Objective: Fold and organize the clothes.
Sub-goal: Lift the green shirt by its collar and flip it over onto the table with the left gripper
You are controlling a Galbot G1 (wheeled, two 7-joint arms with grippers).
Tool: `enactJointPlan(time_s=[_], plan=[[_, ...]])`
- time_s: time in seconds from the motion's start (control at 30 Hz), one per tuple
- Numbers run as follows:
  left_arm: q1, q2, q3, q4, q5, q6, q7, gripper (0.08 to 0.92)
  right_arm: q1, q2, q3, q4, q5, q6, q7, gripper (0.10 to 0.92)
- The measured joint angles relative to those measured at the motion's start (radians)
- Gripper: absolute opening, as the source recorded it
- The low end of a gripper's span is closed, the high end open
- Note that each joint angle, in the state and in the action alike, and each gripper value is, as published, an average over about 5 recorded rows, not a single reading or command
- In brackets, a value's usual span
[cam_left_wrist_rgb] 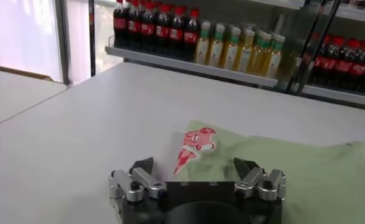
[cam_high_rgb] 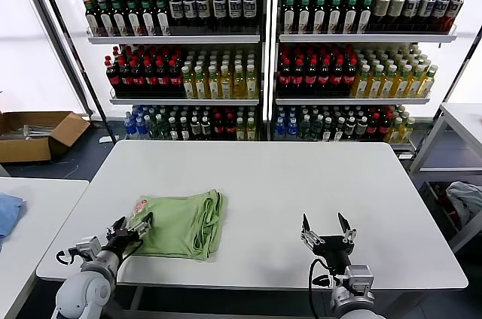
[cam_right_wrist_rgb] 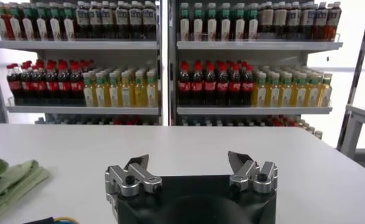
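Note:
A folded light green shirt [cam_high_rgb: 183,223] lies on the white table [cam_high_rgb: 286,176] at the front left. Its red-and-white printed graphic [cam_high_rgb: 140,205] shows at the shirt's left edge. In the left wrist view the graphic [cam_left_wrist_rgb: 196,143] sits just ahead of the jaws on the green cloth [cam_left_wrist_rgb: 304,176]. My left gripper [cam_high_rgb: 134,224] is open and empty, low at the shirt's left edge. My right gripper [cam_high_rgb: 328,228] is open and empty above the bare table at the front right. The right wrist view shows the shirt's folded edge [cam_right_wrist_rgb: 9,179] far off to one side. I see only one shirt.
A second white table [cam_high_rgb: 34,221] stands at the left with a blue cloth [cam_high_rgb: 9,212] on it. A cardboard box [cam_high_rgb: 38,133] sits on the floor behind. Shelves of bottles [cam_high_rgb: 263,56] fill the back. A pale cloth [cam_high_rgb: 467,202] lies low at the right.

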Motion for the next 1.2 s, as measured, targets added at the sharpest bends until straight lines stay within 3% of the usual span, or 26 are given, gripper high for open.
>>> enactJointPlan(time_s=[0.7, 0.97, 1.2], plan=[[0.018, -0.002, 0.004, -0.053, 0.055, 0.017, 0.005, 0.153, 0.009, -0.006, -0.002, 0.001, 0.002, 0.000, -0.002, 0.823], [0.006, 0.045, -0.061, -0.062, 0.063, 0.006, -0.019, 0.127, 0.022, -0.015, 0.000, 0.004, 0.009, -0.006, -0.001, 0.823], [-0.012, 0.155, -0.168, -0.040, 0.046, 0.007, -0.032, 0.127, 0.030, -0.014, -0.007, -0.003, 0.011, -0.006, 0.000, 0.823]])
